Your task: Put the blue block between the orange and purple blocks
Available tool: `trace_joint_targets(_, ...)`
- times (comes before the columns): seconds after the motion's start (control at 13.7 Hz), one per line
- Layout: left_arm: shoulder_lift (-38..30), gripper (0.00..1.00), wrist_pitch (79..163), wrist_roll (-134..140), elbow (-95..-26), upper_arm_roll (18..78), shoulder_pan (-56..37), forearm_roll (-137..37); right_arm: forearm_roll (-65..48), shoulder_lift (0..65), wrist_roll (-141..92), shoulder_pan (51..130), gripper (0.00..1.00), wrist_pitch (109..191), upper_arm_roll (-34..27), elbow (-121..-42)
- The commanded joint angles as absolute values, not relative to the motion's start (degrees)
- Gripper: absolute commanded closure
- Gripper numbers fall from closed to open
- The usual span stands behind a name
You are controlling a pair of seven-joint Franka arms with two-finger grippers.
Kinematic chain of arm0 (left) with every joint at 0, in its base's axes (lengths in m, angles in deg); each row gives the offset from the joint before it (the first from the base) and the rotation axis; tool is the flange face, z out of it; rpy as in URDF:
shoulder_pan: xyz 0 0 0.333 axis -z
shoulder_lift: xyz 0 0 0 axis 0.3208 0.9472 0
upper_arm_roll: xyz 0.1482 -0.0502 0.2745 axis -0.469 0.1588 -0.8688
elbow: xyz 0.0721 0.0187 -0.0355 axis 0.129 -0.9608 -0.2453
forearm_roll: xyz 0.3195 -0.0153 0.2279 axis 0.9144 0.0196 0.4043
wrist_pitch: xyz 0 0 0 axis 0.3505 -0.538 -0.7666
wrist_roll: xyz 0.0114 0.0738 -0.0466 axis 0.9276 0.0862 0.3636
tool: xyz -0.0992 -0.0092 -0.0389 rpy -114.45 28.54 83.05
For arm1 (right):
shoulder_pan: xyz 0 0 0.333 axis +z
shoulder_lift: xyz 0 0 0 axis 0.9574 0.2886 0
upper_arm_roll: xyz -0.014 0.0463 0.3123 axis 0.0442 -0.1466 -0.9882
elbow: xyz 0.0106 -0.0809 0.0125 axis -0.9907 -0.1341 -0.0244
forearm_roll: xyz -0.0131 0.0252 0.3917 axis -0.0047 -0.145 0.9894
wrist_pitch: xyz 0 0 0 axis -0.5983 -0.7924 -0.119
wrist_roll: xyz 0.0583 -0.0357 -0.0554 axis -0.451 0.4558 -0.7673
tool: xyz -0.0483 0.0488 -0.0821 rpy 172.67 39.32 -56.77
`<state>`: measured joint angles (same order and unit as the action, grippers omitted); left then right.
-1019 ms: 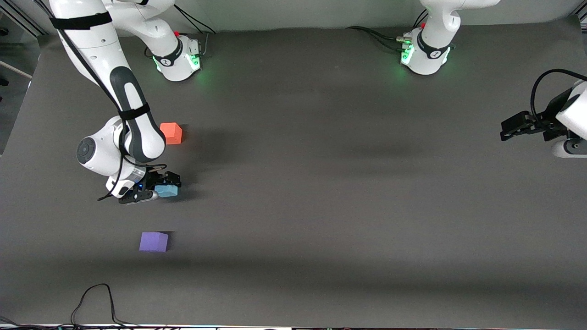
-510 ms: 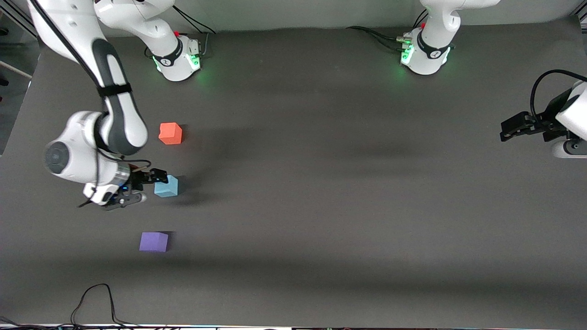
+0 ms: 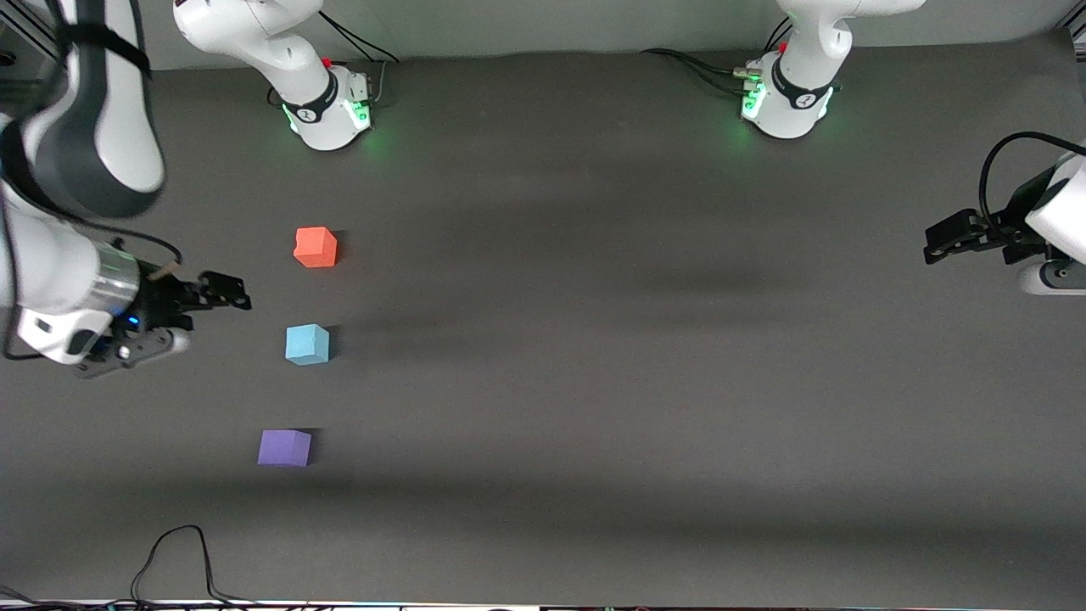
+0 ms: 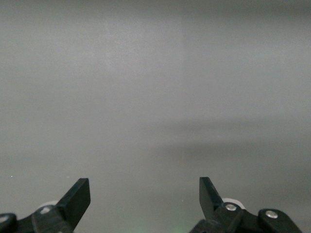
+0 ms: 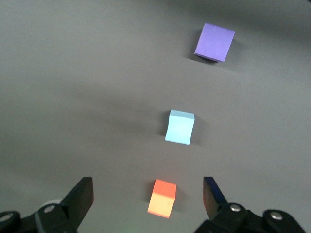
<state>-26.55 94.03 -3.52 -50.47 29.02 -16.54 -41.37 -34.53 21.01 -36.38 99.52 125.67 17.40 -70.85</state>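
The blue block (image 3: 307, 344) stands alone on the table between the orange block (image 3: 316, 247) and the purple block (image 3: 284, 447), the three in a rough line. My right gripper (image 3: 204, 318) hangs open and empty over bare table beside them, toward the right arm's end. The right wrist view shows the purple block (image 5: 215, 42), the blue block (image 5: 180, 127) and the orange block (image 5: 162, 198) below my open right gripper (image 5: 146, 188). My left gripper (image 3: 937, 242) waits open at the left arm's end; in its wrist view the left gripper (image 4: 144, 188) has only bare table under it.
The two arm bases (image 3: 327, 106) (image 3: 785, 98) stand along the table's edge farthest from the front camera. A black cable (image 3: 178, 552) loops at the edge nearest that camera. The dark grey table (image 3: 594, 339) spreads between the blocks and the left arm's end.
My right gripper stood around the blue block; it has since risen and drawn away toward the right arm's end. The blue block stays put. The left arm has not moved.
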Motion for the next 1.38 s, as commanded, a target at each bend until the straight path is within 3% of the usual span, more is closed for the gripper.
trace_joint_targets(0.0,-27.13,0.0,94.71,-3.15,-51.07,28.64,-15.98,-40.69,-36.11,19.54,-34.23,99.77,0.0,119.69,17.28,-66.15)
trace_joint_targets(0.07,-27.22,0.0,94.71,-3.15,-51.07,28.64,-15.98,-40.69,-36.11,18.83,-32.66,99.68,0.0,119.41,16.94,-66.14)
trace_joint_targets(0.22,-27.13,0.0,94.8,-3.15,-51.07,28.64,-15.98,-40.77,-36.89,16.55,-29.84,94.53,0.0,119.23,10.21,-66.57)
trace_joint_targets(0.36,-27.22,0.0,94.89,-3.15,-51.07,28.64,-15.98,-40.78,-41.79,13.74,-28.52,81.81,0.0,119.49,-4.88,-68.93)
trace_joint_targets(0.44,-27.22,0.0,94.89,-3.15,-51.07,28.64,-15.98,-40.78,-42.6,12.77,-28.25,78.44,0.0,120.11,-9.04,-70.78)
trace_joint_targets(0.66,-27.22,0.0,94.89,-3.15,-51.07,28.64,-15.98,-40.78,-42.79,8.64,-27.2,72.45,0.0,123.79,-15.3,-77.45)
trace_joint_targets(0.95,-27.22,0.0,94.89,-3.15,-51.07,28.64,-15.98,-40.78,-44.09,5.99,-27.02,72.25,0.0,126.88,-15.15,-82.13)
trace_joint_targets(1.31,-27.22,0.0,94.97,-3.15,-51.34,28.64,-15.98,-40.78,-46.31,3.8,-25.7,76.56,0.0,126.18,-8.47,-84.24)
